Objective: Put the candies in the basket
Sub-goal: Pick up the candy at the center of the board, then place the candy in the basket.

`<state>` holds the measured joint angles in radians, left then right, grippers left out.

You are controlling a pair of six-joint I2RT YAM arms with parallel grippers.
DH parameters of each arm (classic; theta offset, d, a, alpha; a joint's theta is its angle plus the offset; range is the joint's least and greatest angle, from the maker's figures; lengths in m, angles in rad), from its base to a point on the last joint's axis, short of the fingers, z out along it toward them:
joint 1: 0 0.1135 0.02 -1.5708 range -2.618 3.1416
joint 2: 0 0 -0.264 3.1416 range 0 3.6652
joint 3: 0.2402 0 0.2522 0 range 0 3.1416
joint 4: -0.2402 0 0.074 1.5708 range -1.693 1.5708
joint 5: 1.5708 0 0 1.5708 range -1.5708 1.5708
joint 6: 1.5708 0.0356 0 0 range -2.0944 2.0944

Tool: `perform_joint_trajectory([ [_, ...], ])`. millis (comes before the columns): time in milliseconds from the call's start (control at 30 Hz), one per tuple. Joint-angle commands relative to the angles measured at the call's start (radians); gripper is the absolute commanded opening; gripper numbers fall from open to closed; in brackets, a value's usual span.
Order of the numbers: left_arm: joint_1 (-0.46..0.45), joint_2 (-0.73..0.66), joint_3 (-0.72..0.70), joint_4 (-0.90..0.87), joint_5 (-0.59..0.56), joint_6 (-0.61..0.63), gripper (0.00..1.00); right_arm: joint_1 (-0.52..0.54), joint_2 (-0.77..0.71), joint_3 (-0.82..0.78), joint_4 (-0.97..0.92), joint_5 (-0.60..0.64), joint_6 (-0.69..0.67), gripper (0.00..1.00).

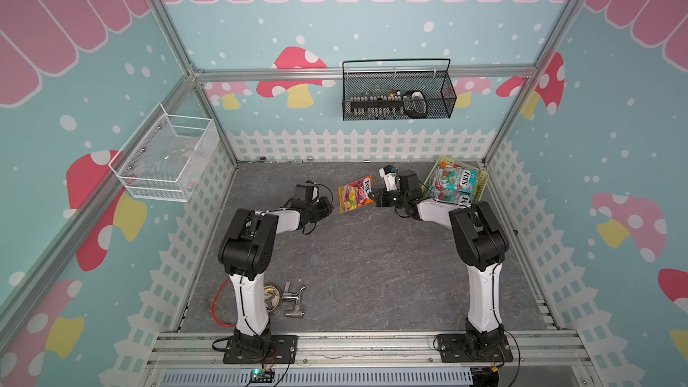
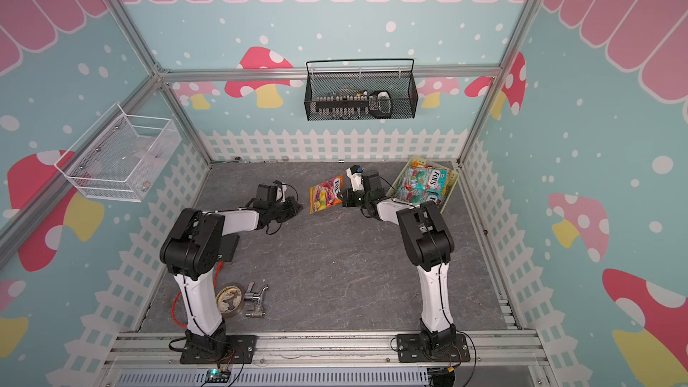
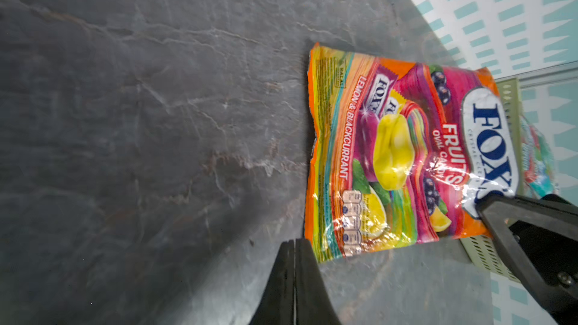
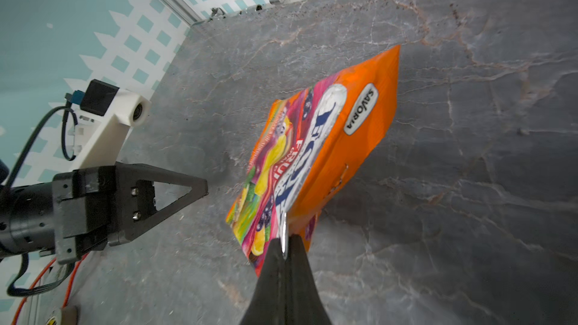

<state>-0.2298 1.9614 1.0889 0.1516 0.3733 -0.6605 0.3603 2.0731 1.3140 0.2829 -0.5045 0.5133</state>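
left hand point(image 3: 294, 242) closed, empty | right hand point(image 4: 284, 243) pinching candy bag point(image 4: 350, 157) edge | both elbows raised

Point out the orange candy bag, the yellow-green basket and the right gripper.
orange candy bag point(image 1: 355, 195), in a top view, middle of its printed front.
yellow-green basket point(image 1: 483, 185), in a top view, its lattice side wall.
right gripper point(image 4: 284, 240), right wrist view, between fingertips.

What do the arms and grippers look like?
Left arm and right arm: white link shells, black joint housings, black base plates, black cables alongside. Left gripper and right gripper: black, tapered, triangular open-frame fingers; white camera mount behind each.
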Motion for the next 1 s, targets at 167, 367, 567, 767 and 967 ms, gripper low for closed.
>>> perform_joint_trajectory([
  [167,-0.036,-0.234,-0.09,0.021,0.074,0.011,0.23,-0.009,-0.347,-0.171,-0.026,0.079,-0.057,0.0],
  [367,-0.073,-0.362,-0.167,0.023,0.076,0.043,0.39,-0.053,-0.57,-0.264,-0.039,0.176,-0.048,0.0],
  [567,-0.106,-0.451,-0.217,0.022,0.098,0.066,0.43,-0.168,-0.689,-0.318,-0.048,0.222,-0.056,0.0],
  [767,-0.127,-0.531,-0.266,0.022,0.105,0.079,0.46,-0.3,-0.68,-0.339,-0.038,0.207,-0.072,0.0],
  [967,-0.14,-0.618,-0.296,0.018,0.058,0.087,0.51,-0.394,-0.661,-0.411,-0.003,0.156,-0.039,0.0],
])
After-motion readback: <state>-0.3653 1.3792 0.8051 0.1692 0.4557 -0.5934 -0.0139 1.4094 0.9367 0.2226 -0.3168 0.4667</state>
